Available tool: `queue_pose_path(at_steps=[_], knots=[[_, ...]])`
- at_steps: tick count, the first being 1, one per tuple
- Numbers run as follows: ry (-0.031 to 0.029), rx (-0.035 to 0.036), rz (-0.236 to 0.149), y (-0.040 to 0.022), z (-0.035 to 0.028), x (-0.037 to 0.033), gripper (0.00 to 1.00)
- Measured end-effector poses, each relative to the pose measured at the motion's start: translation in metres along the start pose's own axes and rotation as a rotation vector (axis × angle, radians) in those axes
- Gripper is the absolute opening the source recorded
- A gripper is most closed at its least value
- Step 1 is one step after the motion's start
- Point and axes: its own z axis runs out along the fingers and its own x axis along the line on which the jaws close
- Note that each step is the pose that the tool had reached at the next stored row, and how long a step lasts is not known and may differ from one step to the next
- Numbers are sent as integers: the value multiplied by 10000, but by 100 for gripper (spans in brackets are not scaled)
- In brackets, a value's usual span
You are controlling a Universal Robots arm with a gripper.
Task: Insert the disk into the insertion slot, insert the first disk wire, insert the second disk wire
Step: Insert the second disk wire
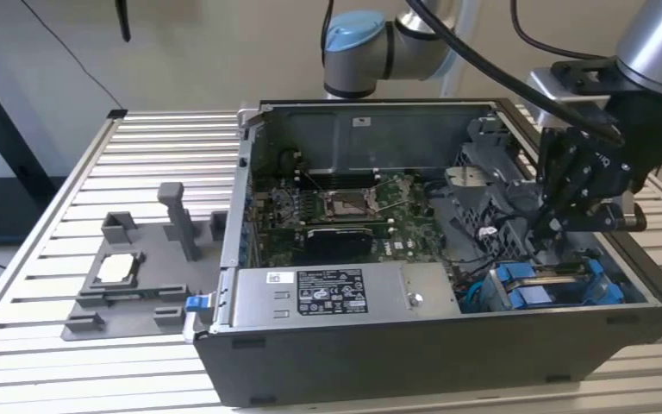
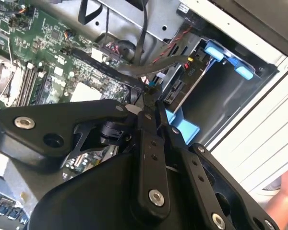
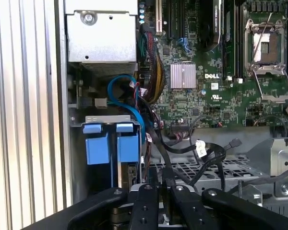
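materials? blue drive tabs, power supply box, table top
Blue tabs: likely moulded plastic, matte, uniform colour. Power supply box: sheet metal, bare silver, dull sheen, sticker on its face. Table: probably aluminium, pale ribbed slats.

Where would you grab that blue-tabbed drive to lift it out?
Probably the disk by its two blue end tabs, pinched together from the open side of the case: they face outward side by side, while the rest sits sunk in the drive cage.
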Motion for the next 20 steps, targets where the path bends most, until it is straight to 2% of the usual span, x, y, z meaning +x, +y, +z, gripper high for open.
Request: queue_pose_path(at_steps=[4, 13, 20], knots=[[77, 3, 1, -5, 21, 24, 16], [173, 8, 16, -12, 44, 145, 16], [211, 34, 16, -14, 114, 166, 16]])
